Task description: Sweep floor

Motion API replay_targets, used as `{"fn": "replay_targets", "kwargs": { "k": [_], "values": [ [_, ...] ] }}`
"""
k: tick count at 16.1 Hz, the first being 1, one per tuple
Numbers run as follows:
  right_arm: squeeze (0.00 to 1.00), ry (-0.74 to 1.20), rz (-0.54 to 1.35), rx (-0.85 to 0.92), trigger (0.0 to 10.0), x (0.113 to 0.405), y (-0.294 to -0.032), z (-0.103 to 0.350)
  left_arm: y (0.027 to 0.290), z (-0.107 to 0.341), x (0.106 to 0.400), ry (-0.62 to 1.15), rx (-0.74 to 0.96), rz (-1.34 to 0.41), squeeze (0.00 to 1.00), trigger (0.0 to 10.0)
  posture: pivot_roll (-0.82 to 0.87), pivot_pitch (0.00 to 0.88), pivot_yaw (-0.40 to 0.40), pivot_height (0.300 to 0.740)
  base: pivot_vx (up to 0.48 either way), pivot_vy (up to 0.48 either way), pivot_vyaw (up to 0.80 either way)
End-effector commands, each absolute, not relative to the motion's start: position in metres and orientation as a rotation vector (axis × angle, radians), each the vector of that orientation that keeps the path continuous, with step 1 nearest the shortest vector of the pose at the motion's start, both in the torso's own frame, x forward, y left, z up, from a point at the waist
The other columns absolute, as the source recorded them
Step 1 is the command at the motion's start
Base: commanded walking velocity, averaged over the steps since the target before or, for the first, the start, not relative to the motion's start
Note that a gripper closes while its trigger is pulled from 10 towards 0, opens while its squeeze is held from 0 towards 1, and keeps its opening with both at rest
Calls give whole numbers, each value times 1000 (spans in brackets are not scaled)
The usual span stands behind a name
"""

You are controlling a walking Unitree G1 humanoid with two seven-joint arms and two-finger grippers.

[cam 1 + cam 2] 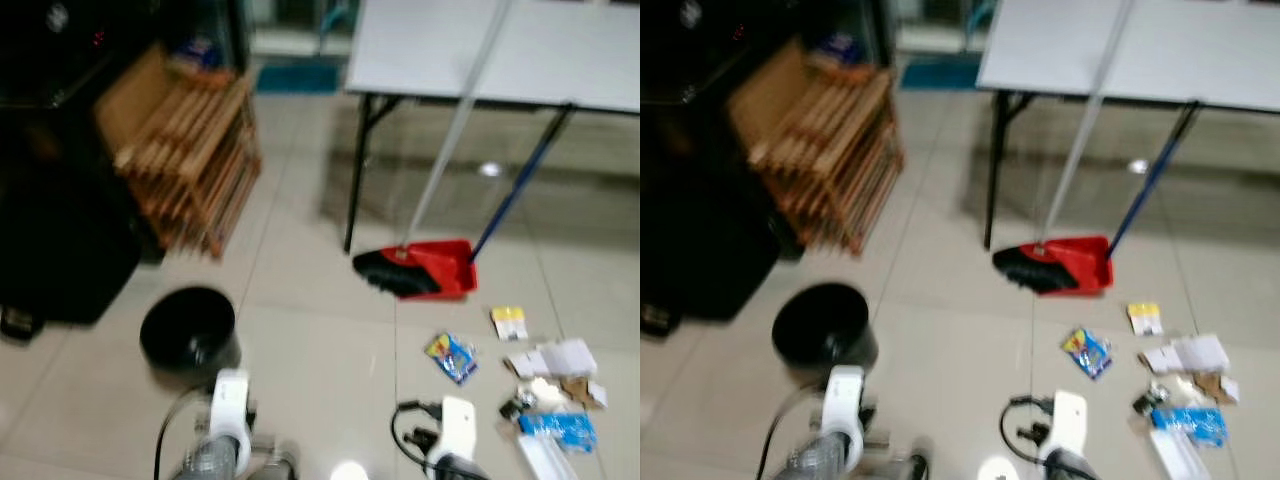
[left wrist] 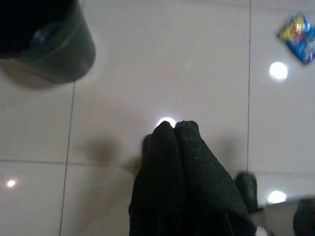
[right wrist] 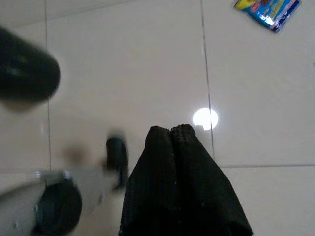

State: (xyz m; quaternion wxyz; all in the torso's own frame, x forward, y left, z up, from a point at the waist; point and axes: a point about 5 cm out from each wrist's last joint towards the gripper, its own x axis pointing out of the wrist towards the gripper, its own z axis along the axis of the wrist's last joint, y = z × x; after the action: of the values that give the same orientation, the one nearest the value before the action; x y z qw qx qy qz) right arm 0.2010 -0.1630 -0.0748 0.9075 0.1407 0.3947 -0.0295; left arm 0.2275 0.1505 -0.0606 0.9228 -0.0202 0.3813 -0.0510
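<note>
Left gripper (image 2: 173, 127) pressed together, empty, over bare tile; right gripper (image 3: 170, 132) likewise, holding nothing. Broom (image 1: 395, 268) and red dustpan (image 1: 440, 268) parked at 12 o'clock by the table leg (image 1: 357, 170); litter (image 1: 545, 385) scattered at 2 o'clock, black bin (image 1: 188, 333) at 10. Risk judged: treading on wrappers while approaching, or knocking the leaning handle over.

Glossy pale tiles make up the floor (image 1: 320, 350), bright lamp spots mirrored in them. The dustpan (image 1: 440, 268) looks like smooth red plastic, its pole (image 1: 450, 130) blue. The rack (image 1: 190, 150) shows bare slatted wood. The bin (image 1: 188, 335) is dark and faintly shiny. The desk (image 1: 560, 50) has a matt white top. The wrapper (image 1: 452, 357) glints like foil; paper scraps (image 1: 550, 360) look flat and matt. Both the left gripper (image 2: 174, 129) and right gripper (image 3: 170, 132) have grainy, matt black fingers.
</note>
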Motion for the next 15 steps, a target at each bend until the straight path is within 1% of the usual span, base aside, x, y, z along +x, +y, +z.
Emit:
{"fn": "replay_targets", "kwargs": {
  "k": [1,6,11,13,15],
  "values": [
    [0,846,-71,302,10000,193,-161,-80,152,-60,228,774,-28,-116,0,10000,19,166,-1,740,0,0,0],
    [0,851,-69,303,10000,192,-161,-80,155,-57,231,758,-37,-88,0,10000,17,167,-1,740,0,0,0],
    [0,853,-70,302,10000,192,-161,-80,157,-58,231,761,-29,-84,0,10000,18,168,-2,740,316,0,0],
    [0,857,-70,307,10000,191,-161,-81,157,-58,231,762,-25,-82,0,10000,19,168,-2,740,429,0,0],
    [0,861,-67,318,10000,191,-160,-81,157,-58,230,763,-24,-82,0,10000,19,169,-2,740,442,0,-800]
  ]
}}
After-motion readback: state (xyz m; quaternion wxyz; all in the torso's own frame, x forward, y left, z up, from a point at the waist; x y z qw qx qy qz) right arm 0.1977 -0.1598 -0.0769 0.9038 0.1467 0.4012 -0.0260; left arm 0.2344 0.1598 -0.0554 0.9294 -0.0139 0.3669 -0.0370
